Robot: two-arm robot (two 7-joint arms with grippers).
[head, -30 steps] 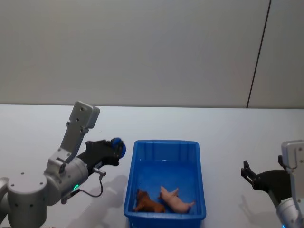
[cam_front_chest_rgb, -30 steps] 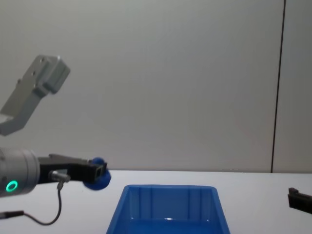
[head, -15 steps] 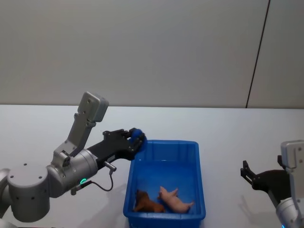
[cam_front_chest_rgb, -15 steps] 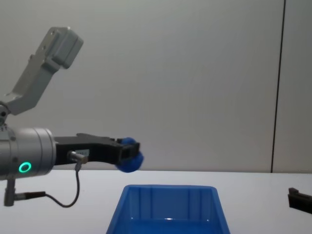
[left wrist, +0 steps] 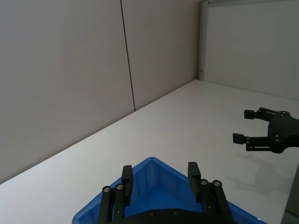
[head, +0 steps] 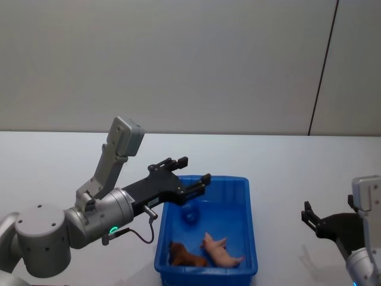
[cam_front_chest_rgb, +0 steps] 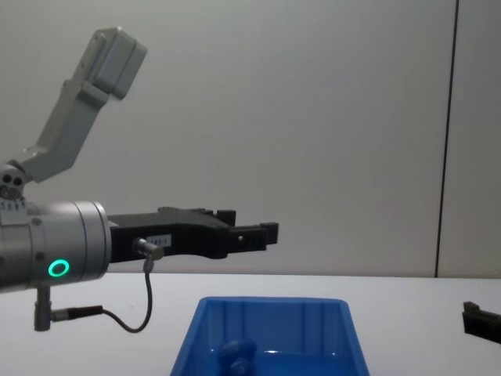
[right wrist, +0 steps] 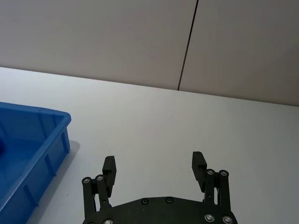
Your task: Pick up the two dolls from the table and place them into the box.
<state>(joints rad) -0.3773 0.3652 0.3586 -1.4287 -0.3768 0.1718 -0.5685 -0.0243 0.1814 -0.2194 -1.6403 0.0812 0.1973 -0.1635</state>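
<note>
- Your left gripper (head: pixel 189 173) now reaches over the upper-left rim of the box (head: pixel 253 226), just left of centre in the head view; half a second ago its fingertips were already above that corner, and a second ago it sat well to the left of the bin.
- Its fingers are spread apart with nothing between them. In both earlier moments they were pinched on the blue doll.
- The blue doll (head: pixel 190 214) has left the claw and now shows inside the box, at mid-depth toward the left wall. In the chest view you see it low in the bin (cam_front_chest_rgb: pixel 238 354), below the gripper (cam_front_chest_rgb: pixel 250 227); whether it already rests on the floor you cannot tell.
- The brown doll (head: pixel 185 254) lies at the near left of the box floor, with the pink doll (head: pixel 219 251) just beside it on the right; neither has moved.
- Your right gripper (head: pixel 309 218) sits parked at the lower right of the head view, over the table (head: pixel 292 173) and well apart from the box, fingers spread and empty, as before.
- In the left wrist view the left gripper (left wrist: pixel 160 175) stands open above the blue rim (left wrist: pixel 154 163).
</note>
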